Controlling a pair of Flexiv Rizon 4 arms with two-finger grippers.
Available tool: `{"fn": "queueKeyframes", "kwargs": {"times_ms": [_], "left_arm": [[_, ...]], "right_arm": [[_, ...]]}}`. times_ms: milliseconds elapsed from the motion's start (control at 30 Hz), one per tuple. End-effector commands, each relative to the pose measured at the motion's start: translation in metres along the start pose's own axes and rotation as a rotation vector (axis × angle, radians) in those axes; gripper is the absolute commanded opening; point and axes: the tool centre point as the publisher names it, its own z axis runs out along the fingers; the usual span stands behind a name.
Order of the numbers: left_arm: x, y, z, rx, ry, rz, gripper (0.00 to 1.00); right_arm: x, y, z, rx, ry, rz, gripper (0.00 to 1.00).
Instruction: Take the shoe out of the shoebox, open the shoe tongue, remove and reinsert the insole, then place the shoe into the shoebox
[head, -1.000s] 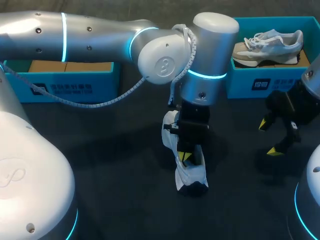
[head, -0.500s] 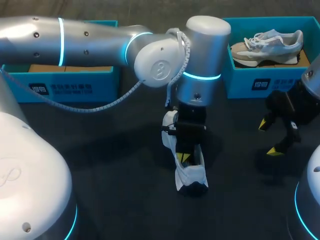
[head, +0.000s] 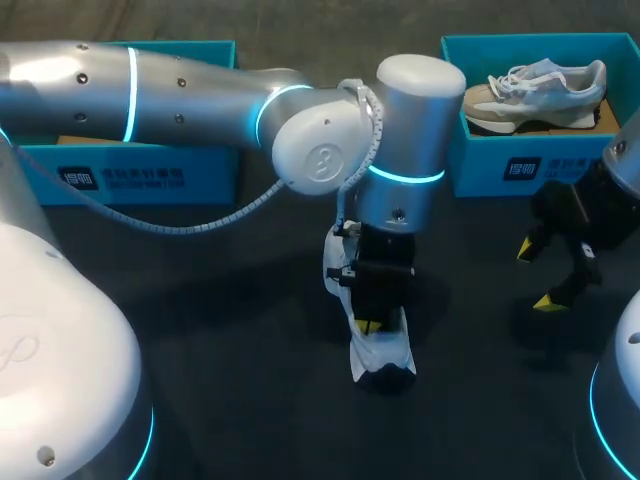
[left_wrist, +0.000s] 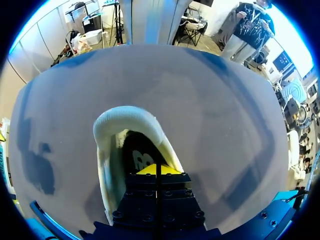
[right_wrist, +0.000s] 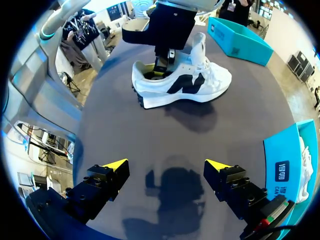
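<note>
A white shoe (head: 385, 352) with a dark side logo stands on the dark table at mid-front, also seen side-on as the shoe (right_wrist: 190, 87) in the right wrist view. My left gripper (head: 372, 325) points straight down into the shoe's opening. Its yellow tips (left_wrist: 156, 170) are shut together just above the dark insole (left_wrist: 141, 159), ahead of the padded heel collar (left_wrist: 125, 117). Whether they pinch the insole cannot be seen. My right gripper (head: 537, 275) hangs open over bare table to the right, well apart from the shoe, its fingers (right_wrist: 114, 165) spread wide. The blue shoebox (head: 520, 165) stands at the back right.
A second pale shoe (head: 535, 85) lies inside the blue shoebox. Another blue box (head: 140, 170) with a cardboard-coloured inside stands at the back left, partly behind my left arm. In the right wrist view the shoebox's wall (right_wrist: 285, 162) is close beside my right gripper.
My left arm's wrist has shifted slightly and its gripper sits a little lower in the shoe. The shoe and my right arm have stayed put.
</note>
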Motion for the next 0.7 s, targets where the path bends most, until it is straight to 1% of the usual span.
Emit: {"fn": "queueKeyframes", "kwargs": {"times_ms": [33,233,367,467,500,533,567,700], "left_arm": [[0.003,0.005,0.007,-0.003,-0.034,-0.001,0.0],[0.001,0.009,0.007,-0.021,-0.065,-0.021,0.0],[-0.001,0.007,0.008,-0.034,-0.071,-0.019,0.0],[-0.001,0.004,-0.004,-0.028,-0.08,-0.012,0.0],[-0.001,0.002,-0.01,-0.007,-0.058,-0.005,0.0],[-0.001,0.0,-0.014,-0.016,-0.051,-0.004,0.0],[-0.001,-0.002,-0.018,0.007,-0.039,0.01,0.0],[-0.001,-0.005,-0.021,0.008,-0.007,0.026,0.0]], "right_arm": [[0.001,0.0,0.0,0.002,-0.002,0.001,1.0],[0.001,0.0,0.0,0.002,-0.002,0.001,1.0],[0.001,0.0,0.0,0.002,-0.002,0.001,1.0],[0.001,0.0,0.0,0.002,-0.002,0.001,1.0],[0.001,0.0,0.0,0.002,-0.002,0.001,1.0],[0.001,0.0,0.0,0.002,-0.002,0.001,1.0],[0.001,0.0,0.0,0.002,-0.002,0.001,1.0],[0.001,0.0,0.0,0.002,-0.002,0.001,1.0]]}}
